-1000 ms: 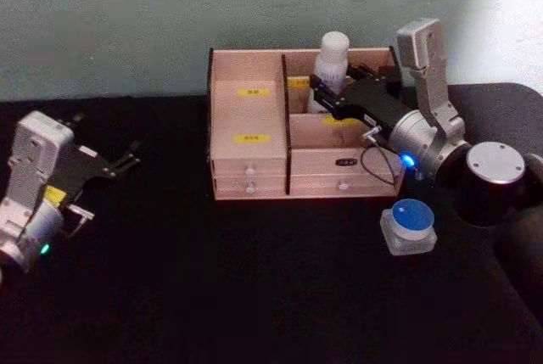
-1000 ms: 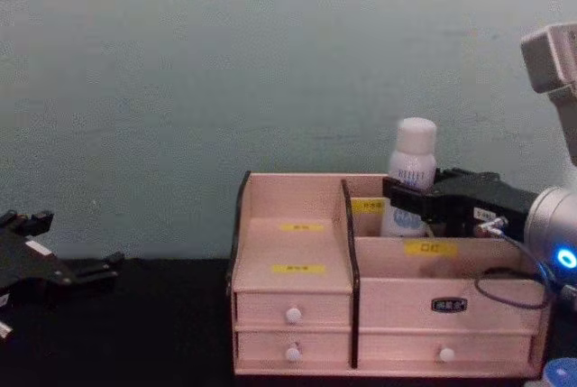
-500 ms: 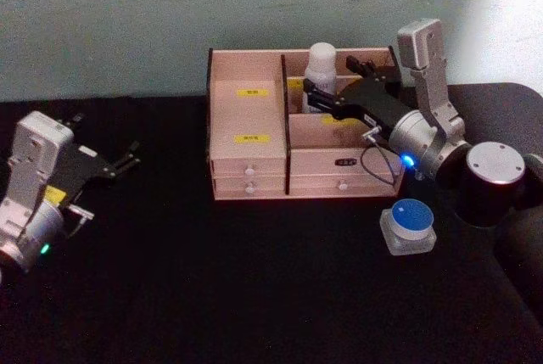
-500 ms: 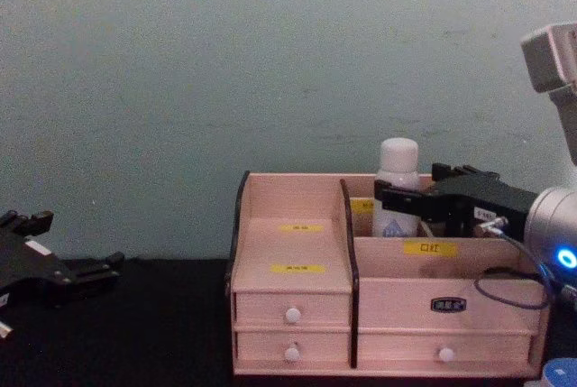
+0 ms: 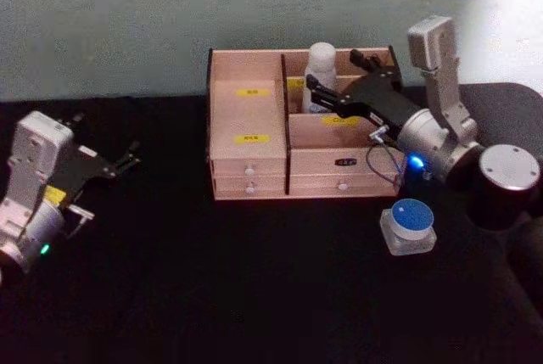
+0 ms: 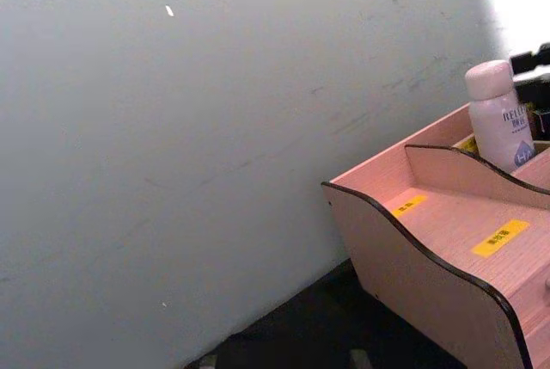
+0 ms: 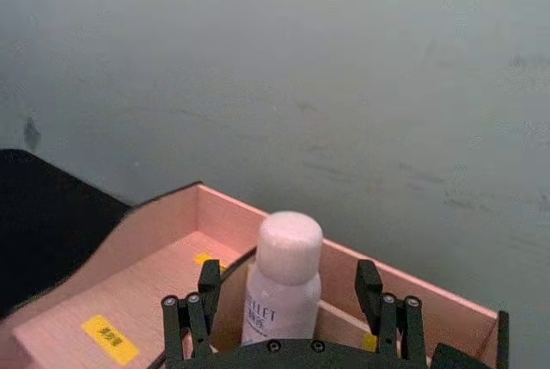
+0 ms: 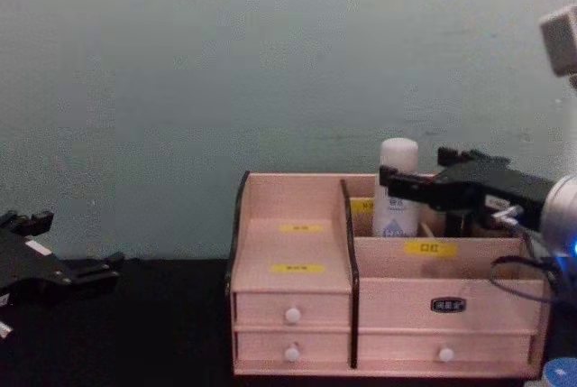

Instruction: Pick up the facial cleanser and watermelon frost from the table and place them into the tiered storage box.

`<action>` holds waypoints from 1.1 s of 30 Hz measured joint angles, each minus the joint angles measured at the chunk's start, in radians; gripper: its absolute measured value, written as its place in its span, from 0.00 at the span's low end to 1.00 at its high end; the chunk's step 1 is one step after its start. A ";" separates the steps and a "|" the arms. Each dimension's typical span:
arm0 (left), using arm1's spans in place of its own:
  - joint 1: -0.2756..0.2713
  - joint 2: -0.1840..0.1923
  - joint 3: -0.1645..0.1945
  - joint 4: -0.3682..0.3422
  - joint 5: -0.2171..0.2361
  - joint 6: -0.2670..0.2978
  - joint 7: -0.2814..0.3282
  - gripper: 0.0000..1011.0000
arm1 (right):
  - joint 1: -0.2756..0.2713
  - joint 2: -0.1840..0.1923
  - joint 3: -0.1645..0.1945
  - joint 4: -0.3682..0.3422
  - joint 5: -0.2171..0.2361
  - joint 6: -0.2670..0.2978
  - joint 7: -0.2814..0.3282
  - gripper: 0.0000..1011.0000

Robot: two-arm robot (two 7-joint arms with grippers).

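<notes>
— Fingers [image 7: 368, 287] of the right gripper [image 5: 333, 70]: status?
— Spread, one on each side of the facial cleanser [image 5: 321, 65]. The right wrist view shows a gap on both sides. Nothing grasped.
— Bottle position?
— Upright in the rear compartment of the right half of the tiered storage box [image 5: 250, 118], cap rising above the back wall (blue lettering faces the robot).
— Watermelon frost [image 5: 409, 226]?
— On the black surface [image 5: 212, 288], in front of the box's right corner, apart from it, just beside the right arm.
— Left gripper [image 5: 108, 139]?
— Far left over the surface, well apart from the box, fingers spread, holding nothing.
</notes>
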State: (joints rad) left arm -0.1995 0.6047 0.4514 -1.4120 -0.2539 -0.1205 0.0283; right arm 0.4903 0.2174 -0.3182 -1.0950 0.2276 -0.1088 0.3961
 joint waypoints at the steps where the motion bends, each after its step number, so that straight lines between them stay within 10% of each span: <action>1: 0.000 0.000 0.000 0.000 0.000 0.000 0.000 0.99 | -0.015 0.010 0.004 -0.029 0.005 0.004 0.005 0.99; 21: 0.000 0.000 0.000 0.000 0.000 0.000 0.000 0.99 | -0.365 0.308 0.110 -0.503 0.187 0.169 0.116 0.99; 33: 0.000 0.000 0.000 0.000 0.000 0.000 0.000 0.99 | -0.519 0.412 0.139 -0.633 0.249 0.266 0.089 0.99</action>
State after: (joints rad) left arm -0.1995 0.6047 0.4514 -1.4119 -0.2539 -0.1205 0.0283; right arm -0.0290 0.6291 -0.1791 -1.7276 0.4765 0.1576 0.4854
